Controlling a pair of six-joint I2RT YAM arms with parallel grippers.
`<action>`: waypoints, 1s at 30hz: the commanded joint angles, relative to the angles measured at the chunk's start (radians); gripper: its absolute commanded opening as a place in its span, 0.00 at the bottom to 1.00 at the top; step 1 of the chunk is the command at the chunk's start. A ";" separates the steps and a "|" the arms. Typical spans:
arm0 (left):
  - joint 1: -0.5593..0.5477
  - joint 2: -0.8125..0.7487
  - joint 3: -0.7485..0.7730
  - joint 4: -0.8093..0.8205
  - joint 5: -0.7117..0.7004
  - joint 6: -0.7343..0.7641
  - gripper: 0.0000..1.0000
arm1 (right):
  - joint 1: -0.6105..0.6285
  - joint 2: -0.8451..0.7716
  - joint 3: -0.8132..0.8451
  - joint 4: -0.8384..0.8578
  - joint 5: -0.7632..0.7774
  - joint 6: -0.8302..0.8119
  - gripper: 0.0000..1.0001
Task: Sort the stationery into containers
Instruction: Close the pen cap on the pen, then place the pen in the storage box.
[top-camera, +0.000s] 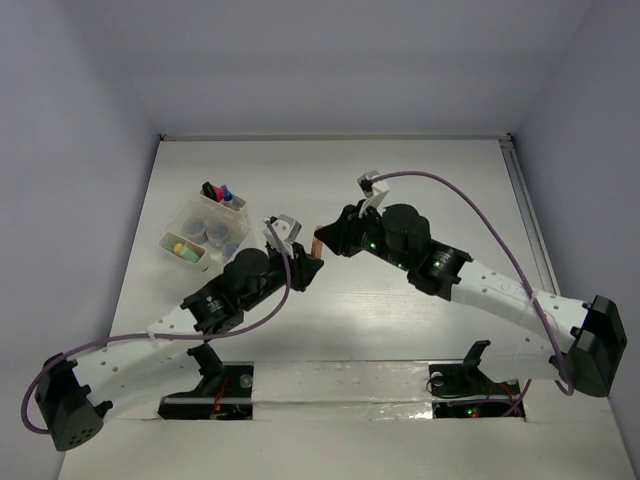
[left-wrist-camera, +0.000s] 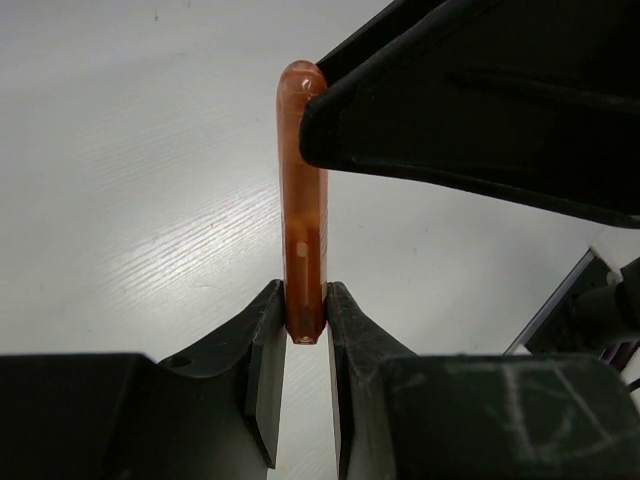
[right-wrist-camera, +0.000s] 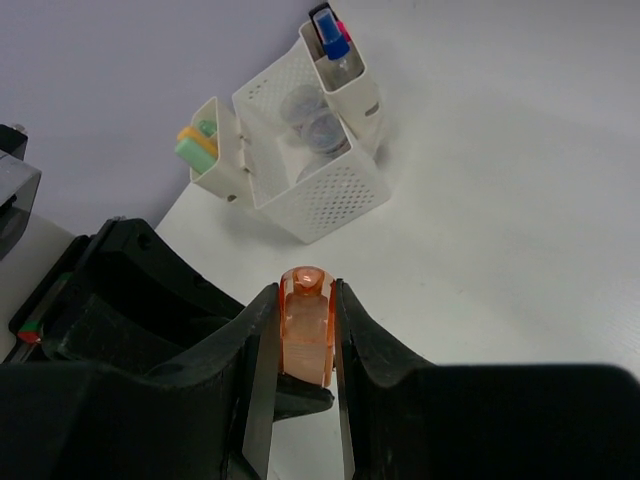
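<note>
The left gripper (left-wrist-camera: 305, 300) pinched one end of the orange marker (left-wrist-camera: 302, 200) and the right gripper (right-wrist-camera: 305, 300) the other, its length bridging them, the left arm nearer the white bins (right-wrist-camera: 340, 195)

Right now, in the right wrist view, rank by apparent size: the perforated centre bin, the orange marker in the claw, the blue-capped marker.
Largest: perforated centre bin.
Then: orange marker, nearest the camera, so inflated.
Smallest: blue-capped marker, farther off.

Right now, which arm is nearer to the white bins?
Left. The left arm lies just right of the bins, its pincer shut on the orange marker; the right arm lies beyond that marker, farther right.
</note>
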 joint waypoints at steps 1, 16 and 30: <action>0.018 -0.074 0.075 0.390 -0.084 -0.052 0.01 | 0.050 0.049 0.035 -0.177 -0.021 -0.009 0.00; 0.018 -0.405 0.083 -0.124 -0.234 -0.087 0.99 | -0.093 0.287 0.456 0.024 -0.058 -0.037 0.00; 0.018 -0.523 0.413 -0.249 -0.523 0.144 0.99 | 0.044 0.831 0.920 0.301 -0.363 0.000 0.00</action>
